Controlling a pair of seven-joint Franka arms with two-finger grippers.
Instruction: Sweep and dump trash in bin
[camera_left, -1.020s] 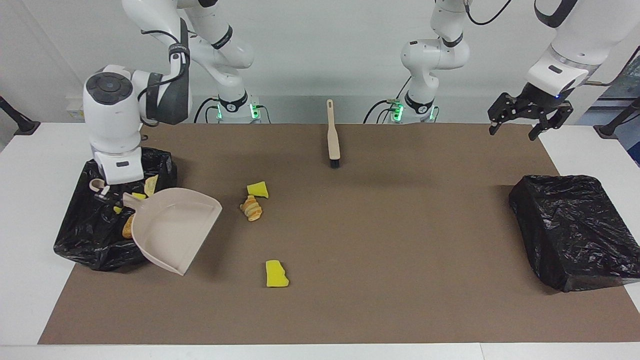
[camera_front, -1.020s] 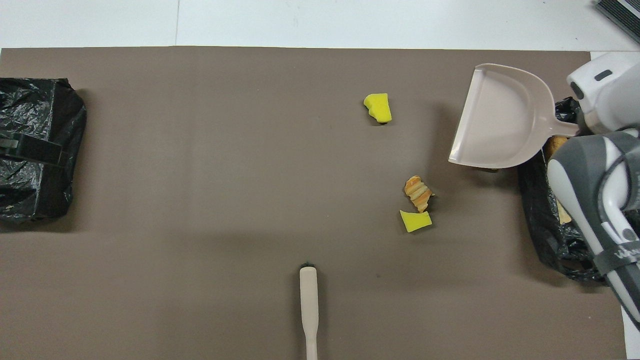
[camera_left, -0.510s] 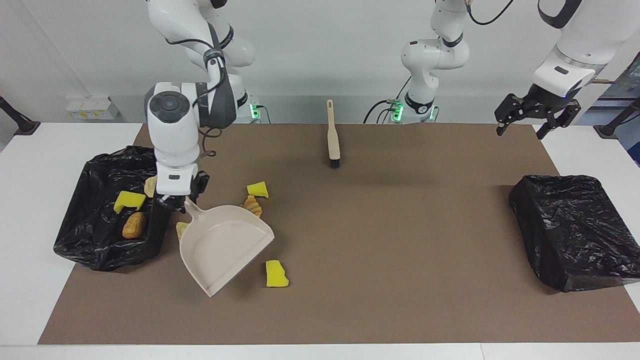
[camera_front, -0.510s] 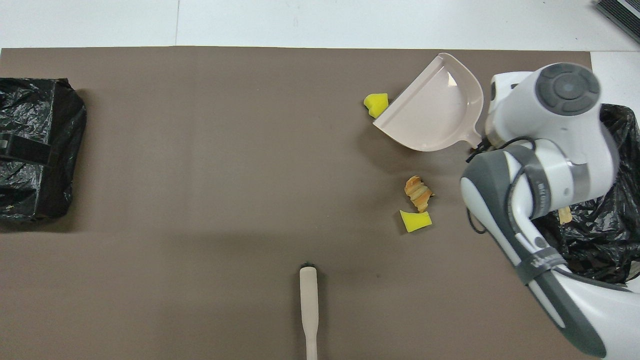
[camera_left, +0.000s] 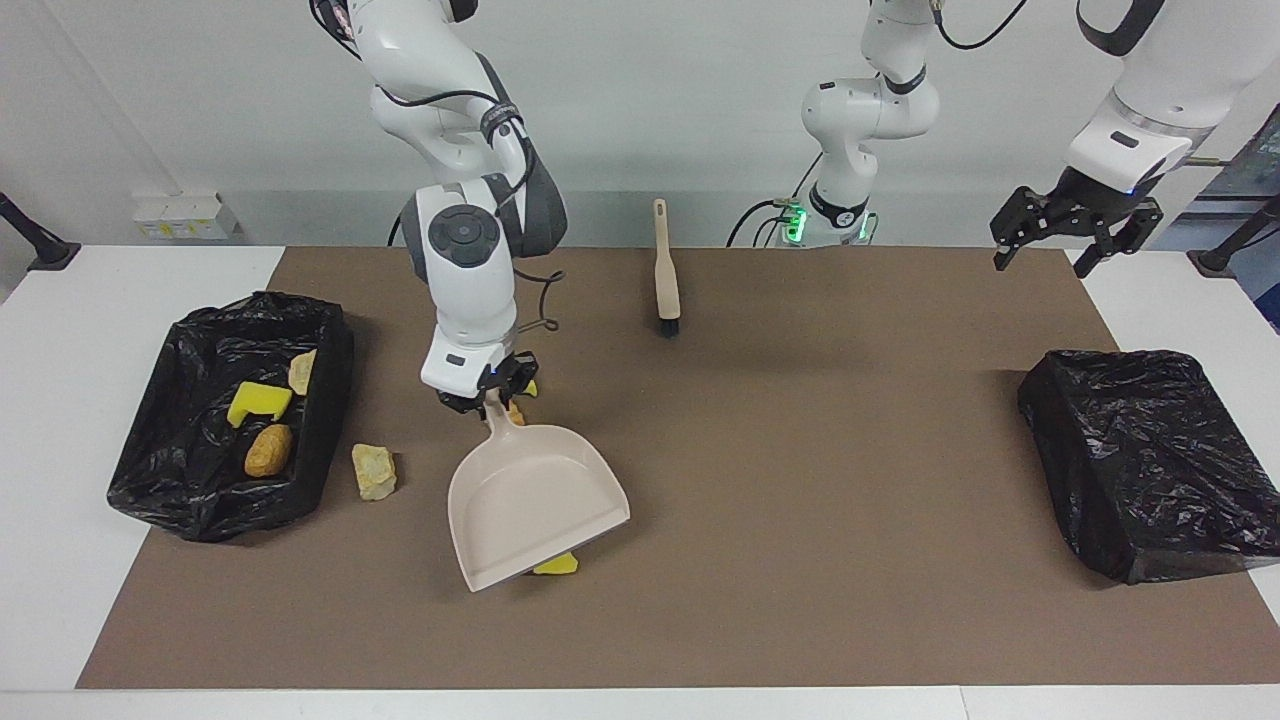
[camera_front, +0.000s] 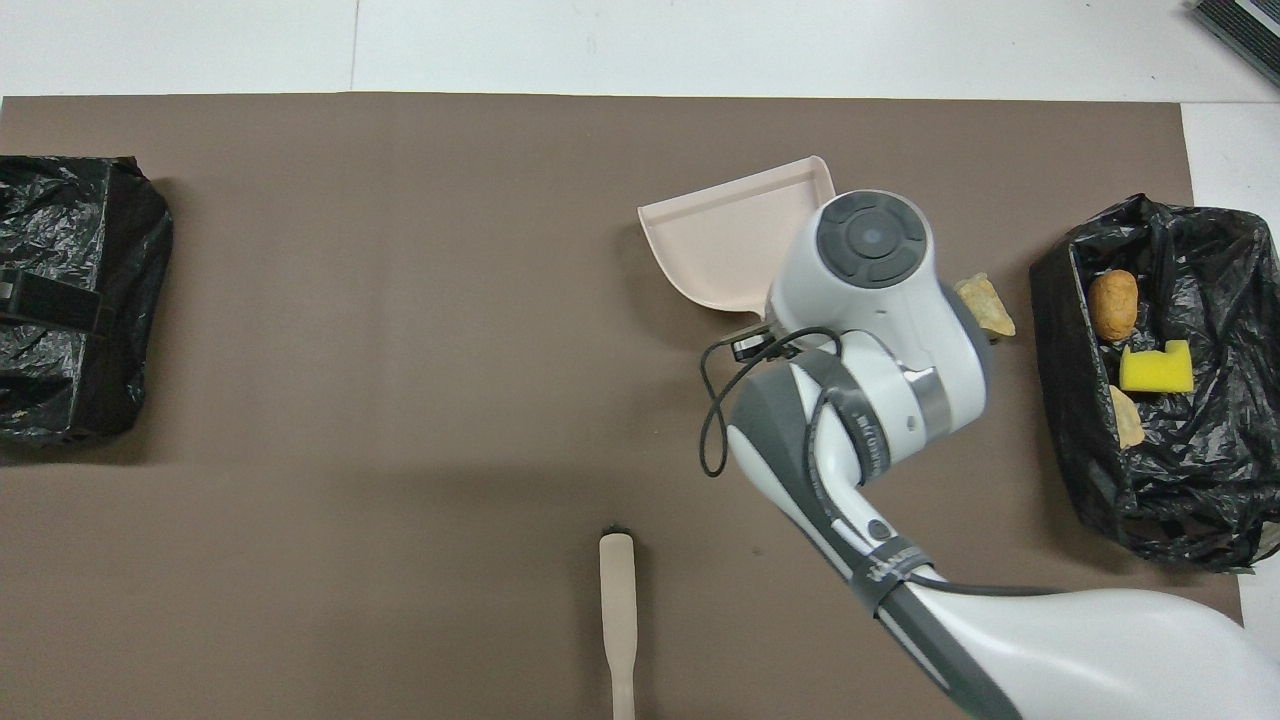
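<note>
My right gripper (camera_left: 487, 393) is shut on the handle of the beige dustpan (camera_left: 530, 505), holding it tilted over the mat. The pan's front lip covers most of a yellow sponge chunk (camera_left: 556, 566). In the overhead view the pan (camera_front: 725, 235) shows but my wrist hides the gripper. A croissant (camera_left: 516, 411) and another yellow chunk (camera_left: 529, 387) peek out beside the gripper. A pale pastry piece (camera_left: 374, 470) (camera_front: 985, 305) lies on the mat beside the bin (camera_left: 150, 470). The bin holds a yellow sponge (camera_left: 258, 400), a brown bread (camera_left: 268, 450) and a pastry (camera_left: 302, 372). My left gripper (camera_left: 1075, 235) waits open in the air.
The beige brush (camera_left: 665, 270) (camera_front: 618, 620) lies on the brown mat near the robots, mid-table. A second black bag-covered box (camera_left: 1150, 460) (camera_front: 70, 300) sits at the left arm's end. The trash bin (camera_front: 1200, 480) sits at the right arm's end.
My right gripper carried the dustpan from over the bin toward the middle of the mat, swinging its mouth round over the yellow chunk. A pale piece now lies beside the bin.
</note>
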